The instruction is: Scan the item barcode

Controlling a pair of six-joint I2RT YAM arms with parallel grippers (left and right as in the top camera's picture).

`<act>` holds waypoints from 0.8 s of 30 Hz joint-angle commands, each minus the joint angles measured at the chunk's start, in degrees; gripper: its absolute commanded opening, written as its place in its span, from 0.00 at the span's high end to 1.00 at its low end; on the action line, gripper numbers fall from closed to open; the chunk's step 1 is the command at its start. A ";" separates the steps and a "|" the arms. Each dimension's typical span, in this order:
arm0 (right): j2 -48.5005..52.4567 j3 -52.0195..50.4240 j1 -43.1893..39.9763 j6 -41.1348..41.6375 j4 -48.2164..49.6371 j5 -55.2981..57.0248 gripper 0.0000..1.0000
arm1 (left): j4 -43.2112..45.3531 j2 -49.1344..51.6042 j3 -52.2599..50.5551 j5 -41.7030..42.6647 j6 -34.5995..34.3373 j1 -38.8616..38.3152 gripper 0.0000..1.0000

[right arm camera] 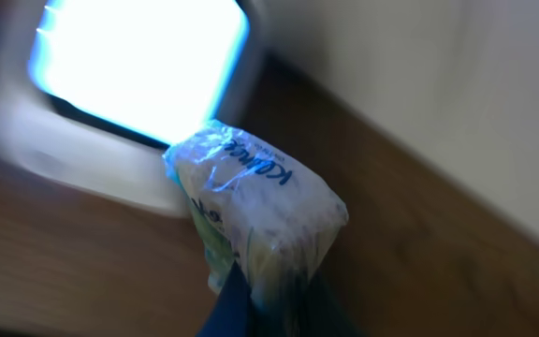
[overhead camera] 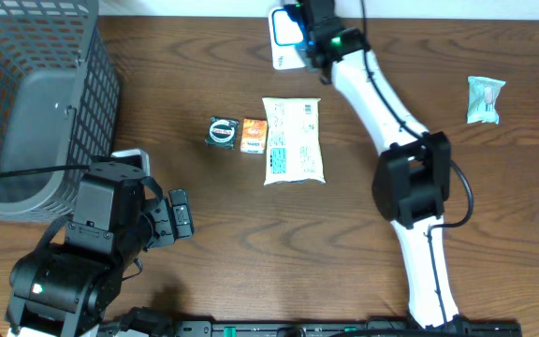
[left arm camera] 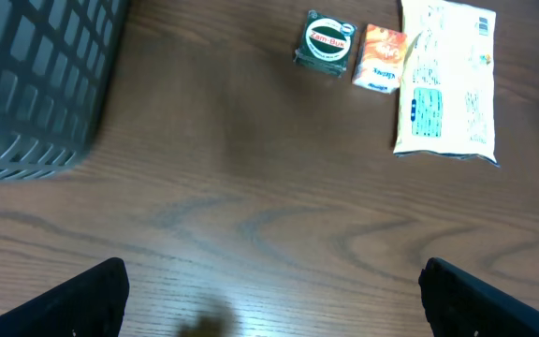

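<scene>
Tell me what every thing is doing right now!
scanner, light on.
wrapped pack, held in front of scanner.
right gripper, shut on wrapped pack.
left gripper, open, empty, above table.
white pouch, lying flat.
orange box, lying beside white pouch.
green box, shut.
teal packet, lying alone.
basket, upright.

Looks like a mock shop checkout on a wooden table (overhead camera: 251,243): grey shopping basket (overhead camera: 26,94) far left, glowing barcode scanner (overhead camera: 286,33) at the far edge with a wrapped pack (right arm camera: 251,206) in front of it, green box (overhead camera: 222,131), orange box (overhead camera: 254,136) and white packet (overhead camera: 293,140) mid-table.
</scene>
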 commanded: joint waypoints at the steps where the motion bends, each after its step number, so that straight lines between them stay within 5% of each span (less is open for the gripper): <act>1: -3.10 1.11 -7.06 8.59 -4.52 7.80 0.99 | 0.04 -0.15 -0.04 -0.07 0.11 0.09 0.02; 9: -3.80 0.94 -19.69 13.31 -20.15 11.72 0.99 | 0.02 -0.15 -0.04 -0.07 0.09 0.09 0.02; 11: -3.80 0.92 -22.45 15.19 -23.17 9.40 0.83 | 0.02 -0.15 -0.04 -0.07 0.11 0.09 0.03; 15: -3.80 0.92 -25.83 16.24 -26.36 0.17 0.21 | 0.02 -0.15 -0.04 -0.07 0.11 0.09 0.02; 18: -3.80 0.92 -26.91 16.22 -27.61 -6.99 0.10 | 0.02 -0.15 -0.04 -0.07 0.11 0.09 0.02; 24: -3.80 0.92 -26.05 16.17 -31.17 -32.94 0.09 | 0.02 -0.15 -0.04 -0.07 0.11 0.09 0.02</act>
